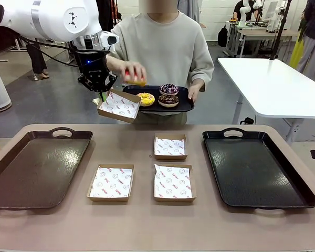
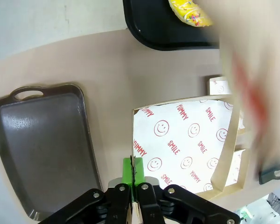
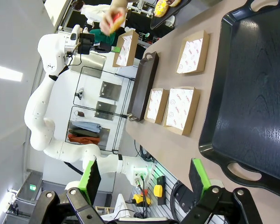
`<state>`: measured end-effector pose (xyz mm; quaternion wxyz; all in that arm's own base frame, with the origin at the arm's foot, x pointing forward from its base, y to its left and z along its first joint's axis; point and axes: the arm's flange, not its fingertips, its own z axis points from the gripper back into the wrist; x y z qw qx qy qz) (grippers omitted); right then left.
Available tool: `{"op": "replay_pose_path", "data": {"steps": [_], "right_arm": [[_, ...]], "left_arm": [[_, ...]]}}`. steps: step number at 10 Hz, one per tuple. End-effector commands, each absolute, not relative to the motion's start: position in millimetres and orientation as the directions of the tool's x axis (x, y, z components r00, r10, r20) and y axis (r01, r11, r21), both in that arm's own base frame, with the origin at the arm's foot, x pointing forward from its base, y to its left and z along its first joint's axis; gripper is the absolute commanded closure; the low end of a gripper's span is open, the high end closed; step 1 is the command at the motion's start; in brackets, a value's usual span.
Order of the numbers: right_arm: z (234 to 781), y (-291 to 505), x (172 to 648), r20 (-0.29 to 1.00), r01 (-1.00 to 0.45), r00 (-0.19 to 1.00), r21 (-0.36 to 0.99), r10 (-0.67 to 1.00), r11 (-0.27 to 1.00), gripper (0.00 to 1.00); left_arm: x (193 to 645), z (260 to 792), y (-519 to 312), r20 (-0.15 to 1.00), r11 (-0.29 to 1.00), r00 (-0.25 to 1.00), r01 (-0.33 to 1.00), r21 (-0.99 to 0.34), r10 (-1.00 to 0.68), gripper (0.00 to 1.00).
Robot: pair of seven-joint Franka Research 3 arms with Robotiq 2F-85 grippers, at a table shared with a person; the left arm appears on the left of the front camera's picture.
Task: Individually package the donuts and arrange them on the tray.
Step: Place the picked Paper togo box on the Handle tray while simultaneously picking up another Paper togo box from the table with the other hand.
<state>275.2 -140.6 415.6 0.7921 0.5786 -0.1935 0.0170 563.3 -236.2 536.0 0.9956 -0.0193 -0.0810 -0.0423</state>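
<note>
- Three open boxes [image 1: 174, 184] lined with printed paper lie on the worktop [image 1: 147, 226]. They are low down in front of the left gripper. A brown tray [image 1: 37, 168] lies on its left side, and a big black tray [image 1: 257, 168] lies far off on its right.
- The left gripper [image 1: 101, 95] is up in the air, above the worktop.
- Its fingers are pressed together on the rim of a fourth box [image 1: 119, 105]. This box hangs tilted, just to its right.
- In the left wrist view, the green pads [image 2: 127, 170] pinch the thin box wall.
- The person's hand [image 1: 134, 71] is just past the held box and a little higher. It holds the red donut [image 1: 135, 80], partly hidden by fingers.
- The other hand [image 1: 195, 89] holds a small black tray [image 1: 185, 104] farther to the gripper's right.
- On it sit the yellow donut [image 1: 146, 98], the sprinkled donut [image 1: 169, 88] and the chocolate donut [image 1: 168, 100].
- The right gripper [image 3: 144, 175] has its fingers spread wide and holds nothing.
- The big black tray lies just ahead of it.
</note>
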Motion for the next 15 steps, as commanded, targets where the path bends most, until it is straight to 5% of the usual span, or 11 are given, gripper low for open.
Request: {"op": "replay_pose_path", "data": {"steps": [1,15], "right_arm": [[416.1,-140.3,275.4,0.332,-0.260,0.923,0.911,-0.196,0.320,0.00],[416.1,-140.3,275.4,0.332,-0.260,0.923,0.911,-0.196,0.320,0.00]], "left_arm": [[562.3,535.6,-234.1,0.163,0.995,0.982,0.097,-0.031,-0.091,1.00],[562.3,535.6,-234.1,0.163,0.995,0.982,0.097,-0.031,-0.091,1.00]]}}
